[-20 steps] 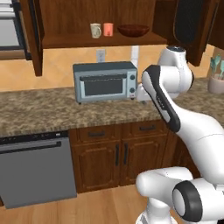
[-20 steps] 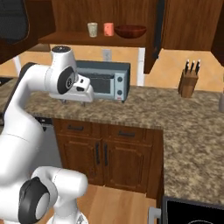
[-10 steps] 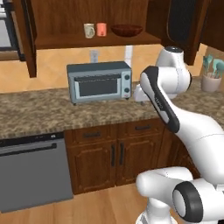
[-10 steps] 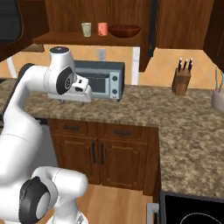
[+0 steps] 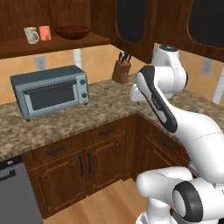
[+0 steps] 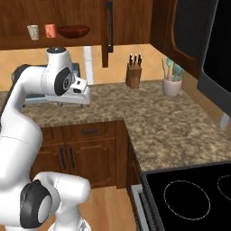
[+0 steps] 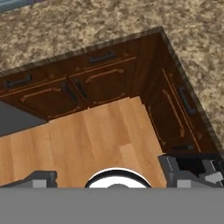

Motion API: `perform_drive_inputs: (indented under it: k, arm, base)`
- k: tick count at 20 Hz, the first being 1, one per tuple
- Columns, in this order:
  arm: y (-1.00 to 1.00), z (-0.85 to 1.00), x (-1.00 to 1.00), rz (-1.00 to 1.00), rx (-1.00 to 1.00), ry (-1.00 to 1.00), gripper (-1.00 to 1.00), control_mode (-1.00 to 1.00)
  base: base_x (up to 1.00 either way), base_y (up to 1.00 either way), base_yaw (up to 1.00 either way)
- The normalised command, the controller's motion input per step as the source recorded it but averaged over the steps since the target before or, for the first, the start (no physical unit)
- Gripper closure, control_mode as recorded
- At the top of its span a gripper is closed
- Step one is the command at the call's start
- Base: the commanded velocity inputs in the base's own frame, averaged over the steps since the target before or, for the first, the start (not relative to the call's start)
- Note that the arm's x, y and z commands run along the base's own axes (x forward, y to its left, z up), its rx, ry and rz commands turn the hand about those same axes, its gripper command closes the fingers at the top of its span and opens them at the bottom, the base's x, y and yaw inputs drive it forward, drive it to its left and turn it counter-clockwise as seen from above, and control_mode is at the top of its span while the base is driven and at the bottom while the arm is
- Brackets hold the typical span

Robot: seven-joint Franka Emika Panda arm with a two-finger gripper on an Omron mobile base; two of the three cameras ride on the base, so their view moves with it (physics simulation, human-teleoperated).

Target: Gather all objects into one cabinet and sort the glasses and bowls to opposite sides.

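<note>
The open cabinet holds three items on its shelf: a cream mug at the left end, a salmon-pink cup just beside it, and the dark red-brown bowl to their right, near the cup but apart from it. In the right base view the same row reads mug, cup, bowl. A second mug is not identifiable in these frames.

The hand points down at the wood floor in front of the lower cupboards, fingers spread wide, nothing between them.

Step in hand, as judged: locating and reaching whatever item is not yet on the shelf (arm is tucked, well apart from the shelf). To do it well:
- Face the tabletop squarely before extending the arm.
- Clear the toaster and knife block on the way.
- Place any further mug at the left end, so the bowl keeps the right side alone.
</note>
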Motion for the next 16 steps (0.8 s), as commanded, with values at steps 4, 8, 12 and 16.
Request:
perform_drive_inputs:
  k: [4,8,12,16]
  arm:
    - [0.0,0.0,0.0,0.0,0.0,0.0,-1.0,1.0]
    - [0.0,0.0,0.0,0.0,0.0,0.0,-1.0,1.0]
    - [0.0,0.0,0.0,0.0,0.0,0.0,-1.0,1.0]
    - [0.0,0.0,0.0,0.0,0.0,0.0,-1.0,1.0]
  base:
    - [-0.3,0.15,-0.55]
    - [-0.44,0.06,-0.56]
    - [-0.46,0.01,-0.6]
    - [-0.34,0.0,-0.72]
